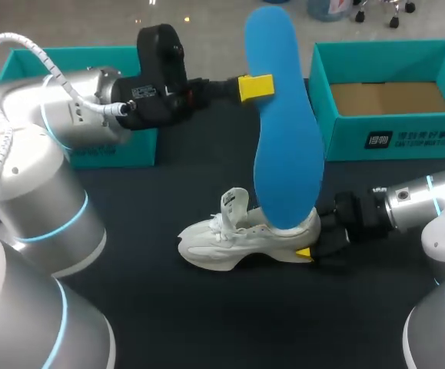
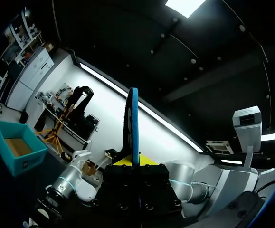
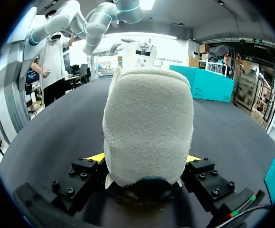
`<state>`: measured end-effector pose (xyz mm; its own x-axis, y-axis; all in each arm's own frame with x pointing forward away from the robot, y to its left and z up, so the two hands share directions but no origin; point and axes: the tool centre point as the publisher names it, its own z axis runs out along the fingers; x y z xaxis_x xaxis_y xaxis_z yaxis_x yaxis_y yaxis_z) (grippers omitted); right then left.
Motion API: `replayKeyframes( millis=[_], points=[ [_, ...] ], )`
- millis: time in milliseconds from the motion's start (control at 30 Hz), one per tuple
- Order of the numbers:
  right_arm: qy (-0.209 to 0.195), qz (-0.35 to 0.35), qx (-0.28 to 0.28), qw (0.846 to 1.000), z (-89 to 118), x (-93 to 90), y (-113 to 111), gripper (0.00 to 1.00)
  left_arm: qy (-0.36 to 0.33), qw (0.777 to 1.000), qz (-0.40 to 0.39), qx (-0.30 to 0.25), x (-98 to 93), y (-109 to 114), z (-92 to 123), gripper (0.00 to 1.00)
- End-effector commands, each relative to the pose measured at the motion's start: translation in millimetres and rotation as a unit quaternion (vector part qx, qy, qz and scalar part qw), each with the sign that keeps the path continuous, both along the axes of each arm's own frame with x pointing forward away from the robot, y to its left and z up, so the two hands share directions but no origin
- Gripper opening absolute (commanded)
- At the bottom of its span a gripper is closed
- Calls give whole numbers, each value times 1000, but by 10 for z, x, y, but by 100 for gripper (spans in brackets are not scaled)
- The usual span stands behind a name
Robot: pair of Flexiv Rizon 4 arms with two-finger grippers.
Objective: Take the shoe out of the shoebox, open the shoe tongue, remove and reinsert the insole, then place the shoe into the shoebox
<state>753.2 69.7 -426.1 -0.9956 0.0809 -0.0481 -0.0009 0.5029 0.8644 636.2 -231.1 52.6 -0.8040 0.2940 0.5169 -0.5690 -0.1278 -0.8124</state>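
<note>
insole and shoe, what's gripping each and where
Left gripper pinches the blue insole by its edge near the raised end; right gripper clamps the white shoe by the heel.

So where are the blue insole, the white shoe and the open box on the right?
blue insole (image 1: pixel 283 115), head view, middle of its flat blue face.
white shoe (image 1: pixel 207 244), head view, side of its forefoot.
open box (image 1: pixel 349 138), head view, its teal front wall.

Blue insole (image 1: pixel 283 115), cream-white shoe (image 1: pixel 230 242), teal shoebox (image 1: pixel 391 140), black table (image 1: pixel 207 315)
</note>
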Motion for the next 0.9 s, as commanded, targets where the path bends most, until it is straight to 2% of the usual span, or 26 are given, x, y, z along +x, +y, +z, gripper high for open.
replayKeyframes(
  millis=[33, 400, 900],
  points=[
    [-1, -1, -1, 1000, -18, -1, 0, 0, 3, 1000, -14, 7, -11, 57, 36, 0],
    [-1, -1, -1, 1000, -18, -1, 0, 0, 21, 998, -55, 34, -140, 190, -53, 0],
    [-1, -1, -1, 1000, -18, -1, 0, 0, 19, 998, -58, 26, -131, 214, -75, 0]
  ],
)
